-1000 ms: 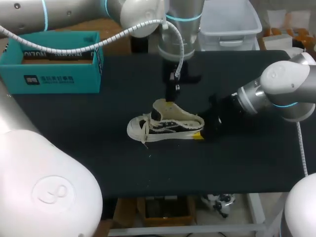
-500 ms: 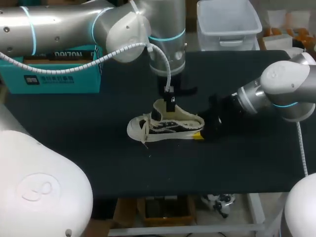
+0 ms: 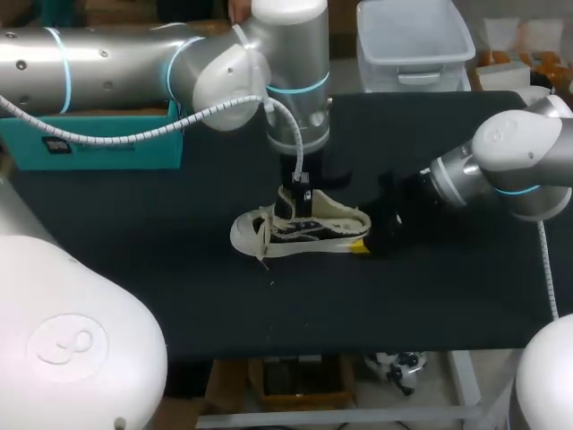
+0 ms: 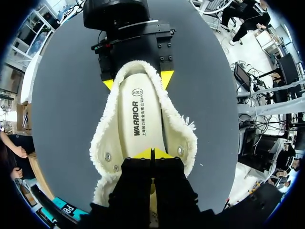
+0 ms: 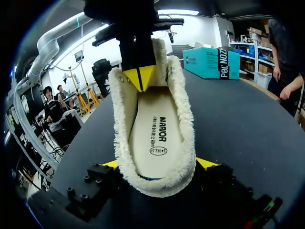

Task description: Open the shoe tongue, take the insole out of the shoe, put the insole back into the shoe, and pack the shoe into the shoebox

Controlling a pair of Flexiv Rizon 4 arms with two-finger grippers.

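Note:
A cream fleece-lined shoe (image 3: 295, 226) lies on the black table, toe to the left. Its cream printed insole (image 4: 140, 119) lies inside, also clear in the right wrist view (image 5: 155, 136). My left gripper (image 3: 303, 204) hangs over the shoe's opening, shut; its tips (image 4: 152, 153) meet at the insole's front end, just behind the tongue. My right gripper (image 3: 365, 240) stands at the heel, its fingers wide apart and pressed against both sides of the heel (image 5: 159, 164). The teal shoebox (image 3: 116, 148) stands at the back left, largely hidden by my left arm.
A clear plastic bin (image 3: 416, 40) sits at the table's back edge, right of the middle. Bare black tabletop (image 3: 295, 305) spreads in front of the shoe and to its left.
My left arm has lowered its shut gripper from above the shoe's collar into the opening. The right arm and the shoe have kept still.

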